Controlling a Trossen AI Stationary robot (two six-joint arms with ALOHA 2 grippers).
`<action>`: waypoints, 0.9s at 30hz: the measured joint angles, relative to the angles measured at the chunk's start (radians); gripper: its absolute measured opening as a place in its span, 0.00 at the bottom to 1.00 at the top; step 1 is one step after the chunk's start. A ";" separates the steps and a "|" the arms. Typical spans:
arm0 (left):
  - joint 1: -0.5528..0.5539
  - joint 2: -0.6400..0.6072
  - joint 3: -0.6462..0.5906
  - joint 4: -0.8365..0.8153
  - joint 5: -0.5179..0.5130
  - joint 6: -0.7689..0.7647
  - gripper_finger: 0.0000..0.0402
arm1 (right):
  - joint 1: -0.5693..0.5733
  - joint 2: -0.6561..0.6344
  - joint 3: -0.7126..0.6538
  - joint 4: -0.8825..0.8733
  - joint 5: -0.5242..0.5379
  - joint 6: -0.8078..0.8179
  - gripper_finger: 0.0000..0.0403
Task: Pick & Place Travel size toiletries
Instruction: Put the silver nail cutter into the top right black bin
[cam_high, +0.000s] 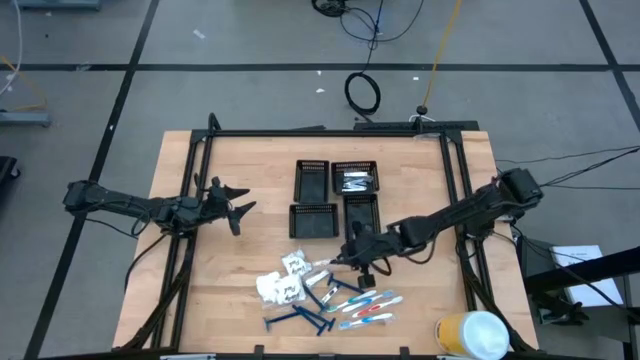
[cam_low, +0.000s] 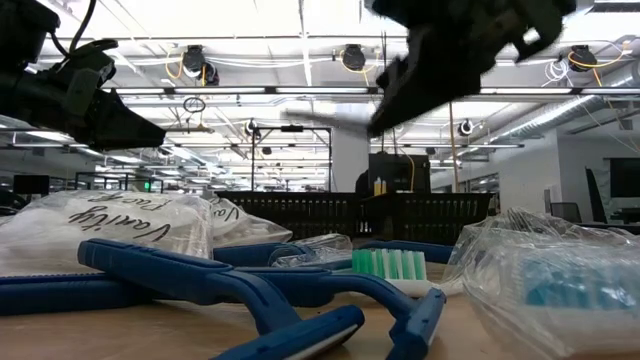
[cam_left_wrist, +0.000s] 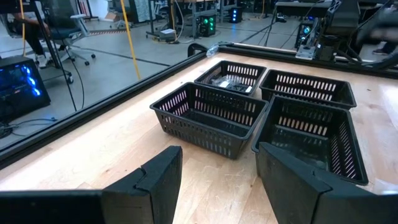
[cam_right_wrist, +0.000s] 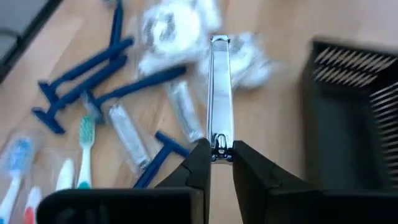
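Just below the four black mesh trays (cam_high: 337, 196), the right gripper (cam_high: 352, 257) hangs over the wooden table (cam_high: 250, 180) with its fingers (cam_right_wrist: 198, 163) pinched together on one end of a slim silvery metal piece (cam_right_wrist: 219, 93), which looks like a nail clipper and juts straight out beyond the fingertips. Seen from the right wrist, this piece is lifted above the scattered toiletries, with one tray (cam_right_wrist: 354, 118) off to the side of it. The remaining travel items lie in a loose heap toward the near edge of the table: white crinkly packets (cam_high: 283, 280) on the left of the heap, blue razors (cam_high: 300, 318) in front of them, and toothbrushes (cam_high: 368, 310) in wrappers on the right. Up close in the low view, two razors (cam_low: 250, 290) cross in front of a teal-bristled toothbrush (cam_low: 392, 264), with a printed packet (cam_low: 100, 232) behind them. One of the trays (cam_high: 355, 179) already holds some silvery pieces. The left gripper (cam_high: 238, 210) hovers at the left side of the table, well apart from the heap, its fingers (cam_left_wrist: 158, 177) spread apart and empty, pointing toward the trays (cam_left_wrist: 211, 115). A large yellow-and-white cylinder (cam_high: 472, 335) sits at the table's near right corner.
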 joint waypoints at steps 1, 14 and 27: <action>0.000 0.000 0.000 0.000 0.000 0.000 0.52 | 0.001 -0.019 0.000 -0.008 0.020 -0.004 0.08; 0.000 0.000 0.000 0.000 0.000 0.000 0.52 | -0.071 -0.183 0.000 -0.312 0.493 0.129 0.08; 0.000 0.000 0.000 0.000 0.000 0.000 0.52 | -0.406 -0.168 -0.010 -0.326 0.329 0.037 0.08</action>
